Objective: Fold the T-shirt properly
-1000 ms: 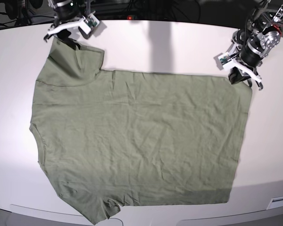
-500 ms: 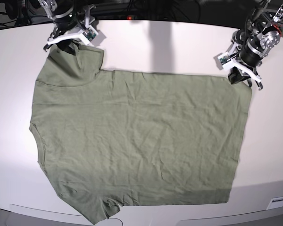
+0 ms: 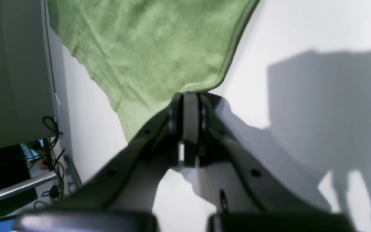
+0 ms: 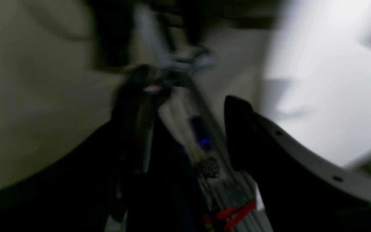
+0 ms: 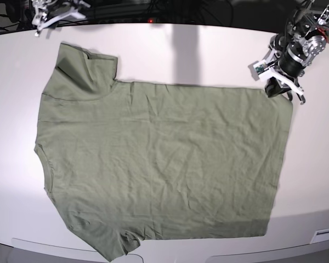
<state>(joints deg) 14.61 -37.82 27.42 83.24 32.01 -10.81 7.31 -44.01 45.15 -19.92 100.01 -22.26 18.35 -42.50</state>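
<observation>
Currently:
T-shirt (image 5: pixel 159 164): spread flat on the white table (image 5: pixel 208 49), wrinkled, lying sideways in the base view — sleeves toward that view's left, hem toward its right. The far sleeve lies near the table's rear left corner; the near sleeve reaches the front edge.
Left claw (image 5: pixel 279 87): at the far hem corner of the T-shirt, on the right of the base view. In the left wrist view (image 3: pixel 188 106) the two fingers stand pressed together with no gap, and the cloth's corner (image 3: pixel 159 54) runs right up to the fingertips. State — closed; the tips meet the hem corner, and the fabric appears pinched between them.
Right claw (image 5: pixel 55 15): at the rear left edge of the table in the base view, above and apart from the far sleeve, touching no cloth. In the right wrist view (image 4: pixel 188 106) the picture is heavily blurred, yet two dark fingers (image 4: pixel 240 129) show with a wide gap between them. State — jaws spread wide, nothing between them.
Table: white, bare around the shirt; shadows of both arms fall on it.
Background: dark cables and rig parts behind the rear edge of the table, too dim to identify.
</observation>
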